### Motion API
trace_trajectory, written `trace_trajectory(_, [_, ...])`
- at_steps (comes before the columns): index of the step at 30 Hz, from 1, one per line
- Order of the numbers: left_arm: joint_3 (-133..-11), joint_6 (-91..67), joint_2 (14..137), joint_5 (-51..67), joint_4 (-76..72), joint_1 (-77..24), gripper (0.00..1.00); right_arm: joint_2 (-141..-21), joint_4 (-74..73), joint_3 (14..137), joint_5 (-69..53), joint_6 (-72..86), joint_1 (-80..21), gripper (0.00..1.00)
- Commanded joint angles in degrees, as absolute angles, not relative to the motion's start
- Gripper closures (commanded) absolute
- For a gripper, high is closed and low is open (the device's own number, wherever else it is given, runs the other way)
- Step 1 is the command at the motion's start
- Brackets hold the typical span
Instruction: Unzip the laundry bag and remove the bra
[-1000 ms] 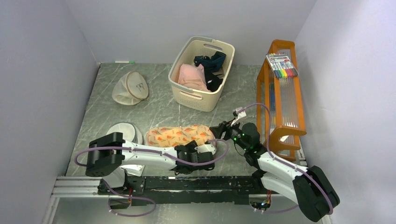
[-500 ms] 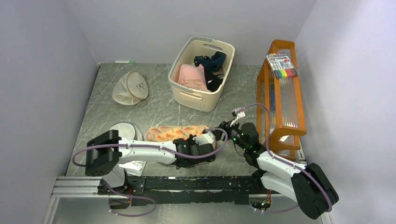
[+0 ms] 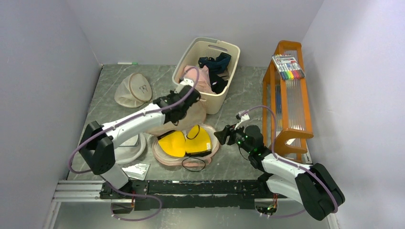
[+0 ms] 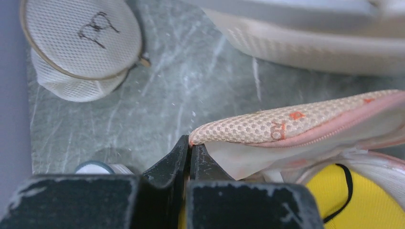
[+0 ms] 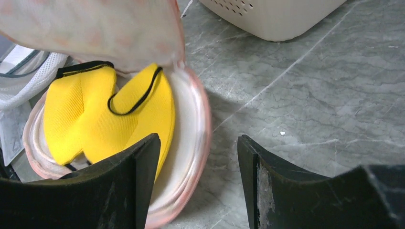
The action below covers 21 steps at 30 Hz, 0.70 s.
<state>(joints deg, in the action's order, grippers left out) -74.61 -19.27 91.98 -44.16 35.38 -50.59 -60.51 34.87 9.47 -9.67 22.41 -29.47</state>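
The peach-pink laundry bag (image 3: 165, 155) lies open at the table's front centre. Its top flap (image 4: 296, 125) is lifted toward the basket, and my left gripper (image 4: 190, 146) is shut on the flap's zip edge. In the top view the left gripper (image 3: 175, 117) hangs above the bag. The yellow bra (image 3: 185, 141) with black straps lies uncovered in the lower half, and the right wrist view also shows the bra (image 5: 95, 114). My right gripper (image 5: 198, 148) stands open and empty just right of the bag's rim (image 5: 191, 157), low over the table; from above, the right gripper (image 3: 222, 135) sits beside the bag.
A cream basket (image 3: 191, 98) with pink and navy garments stands behind the bag. A white mesh dome bag (image 3: 133, 89) lies back left and another white mesh bag (image 3: 129, 145) front left. An orange rack (image 3: 286, 95) with markers (image 3: 288, 67) lines the right side.
My left gripper shut on the bag's edge, then swung up and back toward the basket, pulling the top flap open and uncovering the yellow bra. The right arm has barely moved.
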Motion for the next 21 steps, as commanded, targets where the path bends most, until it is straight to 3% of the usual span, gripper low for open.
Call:
trace_trajectory(1, [-77.6,-15.5,94.9,-38.8,35.1,-43.0,0.93,-60.0,36.0,10.1,-10.0,21.4,-29.2,0.39])
trace_trajectory(10, [-80.1,-19.6,100.4,-32.8,42.2,-31.3,0.93,-62.2,36.7,10.8,-11.9,20.8,-29.2,0.39])
trace_trajectory(15, [-78.9,-21.8,99.4,-38.9,45.0,-28.9,0.93,-64.6,38.0,11.5,-14.4,20.6,-29.3,0.39])
trace_trajectory(16, [-79.4,-22.3,99.1,-39.9,46.5,-28.5,0.91,-65.0,38.2,11.6,-14.9,20.7,-29.3,0.39])
trace_trajectory(19, [-80.2,-21.1,97.8,-38.6,47.3,-27.3,0.65,-66.0,38.9,11.8,-15.9,20.8,-29.2,0.39])
trace_trajectory(21, [-80.3,-20.8,96.6,-38.6,47.8,-26.6,0.53,-66.5,39.1,11.9,-16.2,20.8,-29.2,0.39])
